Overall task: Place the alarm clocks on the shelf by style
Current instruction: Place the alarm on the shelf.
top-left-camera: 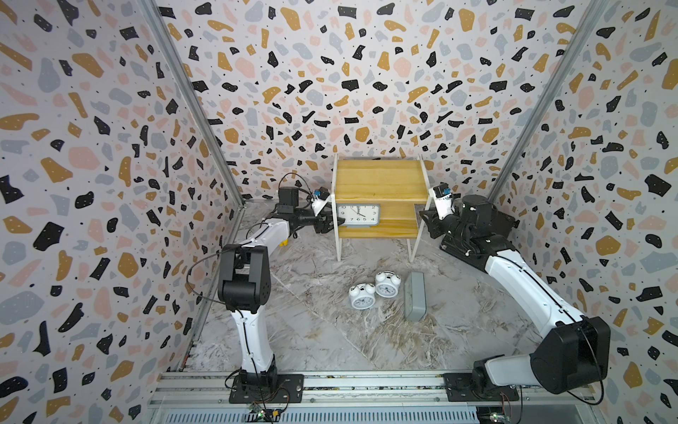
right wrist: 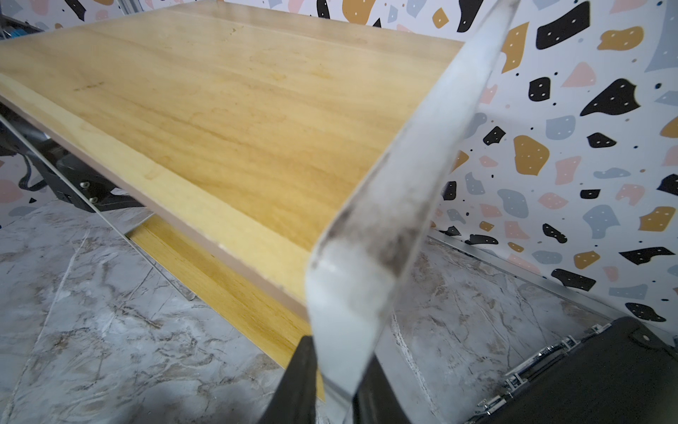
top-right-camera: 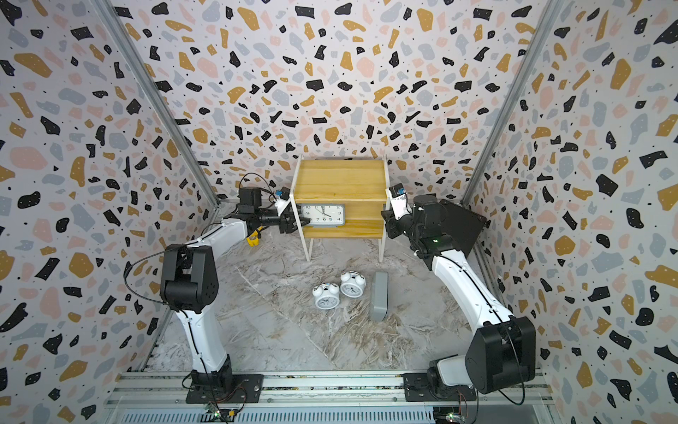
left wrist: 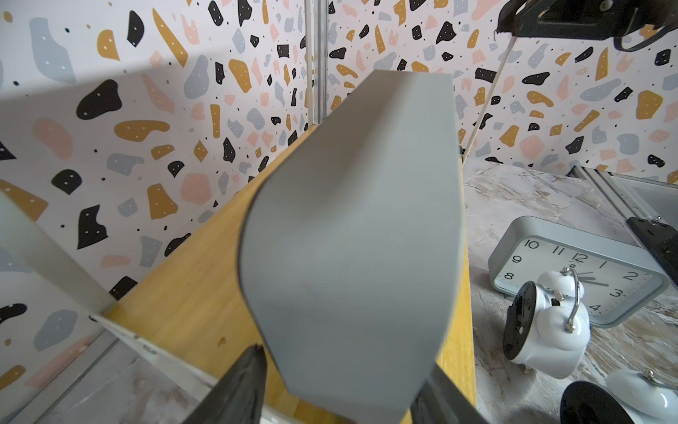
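A rectangular grey alarm clock stands at the left end of the shelf's lower board, dial to the front. My left gripper reaches in from the left and is open. Its fingers flank the grey case, with a gap showing at one finger. My right gripper is shut on the shelf's white side frame. On the table in front lie two round white twin-bell clocks next to a second grey clock.
A black box stands behind the right arm by the right wall. A small yellow object lies under the left forearm. Patterned walls close in on three sides. The shelf's upper board carries nothing.
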Robot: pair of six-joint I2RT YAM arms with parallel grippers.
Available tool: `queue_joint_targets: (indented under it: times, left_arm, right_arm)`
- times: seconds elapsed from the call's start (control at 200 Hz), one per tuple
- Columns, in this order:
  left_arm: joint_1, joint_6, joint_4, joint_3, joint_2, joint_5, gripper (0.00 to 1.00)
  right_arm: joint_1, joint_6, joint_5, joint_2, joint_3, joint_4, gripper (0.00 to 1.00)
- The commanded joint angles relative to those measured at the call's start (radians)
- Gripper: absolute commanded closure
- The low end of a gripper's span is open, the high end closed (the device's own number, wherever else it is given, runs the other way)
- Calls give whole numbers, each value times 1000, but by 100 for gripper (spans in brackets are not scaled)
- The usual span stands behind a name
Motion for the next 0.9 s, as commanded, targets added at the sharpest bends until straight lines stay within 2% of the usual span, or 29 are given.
queue_joint_targets:
  times: [0.0,0.135,0.255,0.415,0.566,0.751,0.896]
  left_arm:
    - [-2,-16,26,10,-31,-5,38]
    - [-2,-12,28,5,-36,4,37]
    - [-2,5,25,-9,-51,0,35]
    - [0,-36,58,-45,-97,-93,28]
    - [4,-49,85,-99,-152,-161,23]
    - [11,-108,182,-199,-225,-270,18]
    - [14,-145,219,-270,-285,-344,18]
  right_arm:
    - [5,-9,-13,-15,44,-19,78]
    - [5,-11,-11,-17,44,-22,77]
    - [5,-13,-2,-23,41,-27,73]
    - [5,-20,35,-43,29,-29,56]
    - [5,-23,67,-68,11,-30,35]
    - [5,-18,85,-103,-13,-44,25]
    - [5,-6,101,-143,-43,-60,22]
